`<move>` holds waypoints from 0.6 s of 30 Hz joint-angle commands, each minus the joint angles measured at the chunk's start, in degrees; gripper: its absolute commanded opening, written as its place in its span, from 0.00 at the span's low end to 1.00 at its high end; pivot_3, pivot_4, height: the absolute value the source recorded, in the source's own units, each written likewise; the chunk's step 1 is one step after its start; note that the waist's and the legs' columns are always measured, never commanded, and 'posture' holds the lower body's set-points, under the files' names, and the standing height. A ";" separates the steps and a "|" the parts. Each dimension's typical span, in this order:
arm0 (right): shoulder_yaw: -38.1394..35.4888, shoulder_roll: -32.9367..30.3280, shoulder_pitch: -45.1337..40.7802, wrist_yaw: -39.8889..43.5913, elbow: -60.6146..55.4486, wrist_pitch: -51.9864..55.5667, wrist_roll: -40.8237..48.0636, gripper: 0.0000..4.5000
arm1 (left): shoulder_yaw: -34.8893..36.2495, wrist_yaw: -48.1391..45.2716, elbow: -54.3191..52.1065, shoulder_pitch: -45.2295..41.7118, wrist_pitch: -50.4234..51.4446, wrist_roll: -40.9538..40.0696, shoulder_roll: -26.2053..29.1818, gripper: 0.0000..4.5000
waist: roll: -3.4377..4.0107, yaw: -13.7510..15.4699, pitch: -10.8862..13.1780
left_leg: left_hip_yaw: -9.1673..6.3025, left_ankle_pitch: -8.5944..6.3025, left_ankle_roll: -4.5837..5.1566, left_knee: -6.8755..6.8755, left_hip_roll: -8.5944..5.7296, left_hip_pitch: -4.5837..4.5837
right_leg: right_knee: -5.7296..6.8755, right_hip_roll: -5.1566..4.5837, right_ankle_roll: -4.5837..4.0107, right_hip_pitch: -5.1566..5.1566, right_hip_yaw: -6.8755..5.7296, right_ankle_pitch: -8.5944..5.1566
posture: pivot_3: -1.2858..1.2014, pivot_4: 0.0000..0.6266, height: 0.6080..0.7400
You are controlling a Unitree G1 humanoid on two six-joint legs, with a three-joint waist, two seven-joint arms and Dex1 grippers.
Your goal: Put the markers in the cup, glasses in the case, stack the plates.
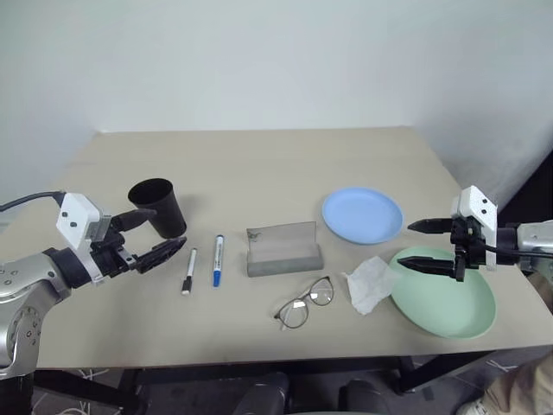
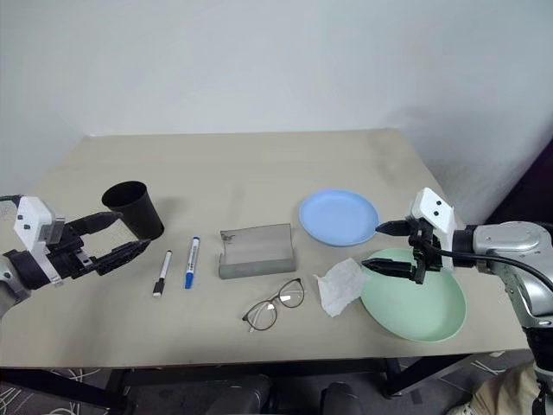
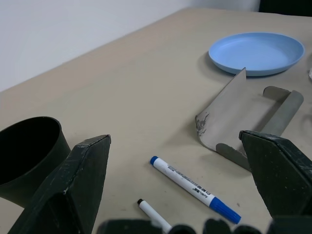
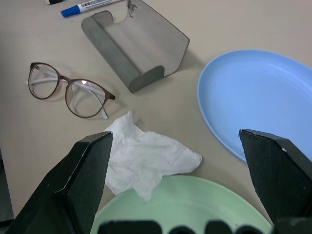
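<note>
Two markers lie side by side on the table: a black-capped one [image 1: 188,271] and a blue-capped one [image 1: 218,259]. The black cup [image 1: 158,206] stands upright just behind them. My left gripper [image 1: 152,233] hovers open beside the cup, nothing between its fingers. The grey case [image 1: 283,249] sits open at the middle, with the glasses [image 1: 305,303] lying in front of it. To the right are the light blue plate [image 1: 362,214] and the mint green plate [image 1: 449,298]. My right gripper [image 1: 425,245] is open above the green plate's far-left rim.
A crumpled white tissue [image 1: 370,284] lies between the glasses and the green plate, overlapping its rim. The table's right edge [image 1: 484,216] runs close behind the right arm. Bare tabletop stretches behind the objects to the wall.
</note>
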 commanded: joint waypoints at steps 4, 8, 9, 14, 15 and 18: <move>-3.14 -1.11 1.17 -0.61 -1.79 -1.04 0.52 1.00 | -1.78 0.21 -1.64 -1.01 -2.04 0.35 -1.18 1.00 | 0.02 0.00 0.00 | 0.02 0.00 0.00 0.00 0.00 0.00 | 0.00 0.00 0.00 0.00 0.01 0.00 | 0.52 0.00 0.57; -3.63 -1.45 1.59 -1.38 -4.57 1.39 1.92 1.00 | -1.94 -0.89 -1.50 -2.13 -0.98 -0.80 -0.05 1.00 | -0.01 0.01 0.00 | 0.01 0.00 0.00 0.01 0.00 -0.02 | 0.00 -0.02 0.00 -0.01 -0.01 0.00 | 0.52 0.00 0.57; -3.49 -1.51 1.85 -1.54 -4.75 1.21 1.58 1.00 | -1.99 -1.47 -1.25 -2.15 -1.50 -0.70 0.11 1.00 | 0.00 0.00 0.00 | 0.01 0.00 0.00 0.00 0.00 -0.03 | 0.00 -0.02 0.00 -0.02 -0.01 0.00 | 0.52 0.00 0.57; -5.42 -1.81 5.49 -3.52 -7.24 2.25 1.88 1.00 | -3.11 -2.38 -0.11 -2.36 -2.68 0.19 -0.39 1.00 | -0.01 0.15 0.00 | 0.04 0.00 0.00 0.02 0.01 -0.02 | 0.00 -0.04 0.00 0.00 -0.01 0.00 | 0.52 0.00 0.57; -5.82 -2.10 6.87 -3.75 -8.35 2.54 1.94 1.00 | -3.41 -2.74 -0.07 -2.47 -2.66 0.10 -0.37 1.00 | -0.01 0.17 0.00 | 0.03 0.00 0.00 0.01 0.01 -0.03 | 0.00 -0.04 0.00 0.00 -0.02 0.00 | 0.52 0.00 0.57; -6.26 -3.06 10.14 -4.25 -10.00 2.19 0.68 1.00 | -4.30 -3.35 -0.06 -2.92 -2.50 -0.08 -0.40 1.00 | 0.00 0.15 0.00 | 0.04 0.00 0.00 0.02 0.01 -0.03 | 0.00 -0.03 0.00 -0.01 0.00 0.00 | 0.52 0.00 0.57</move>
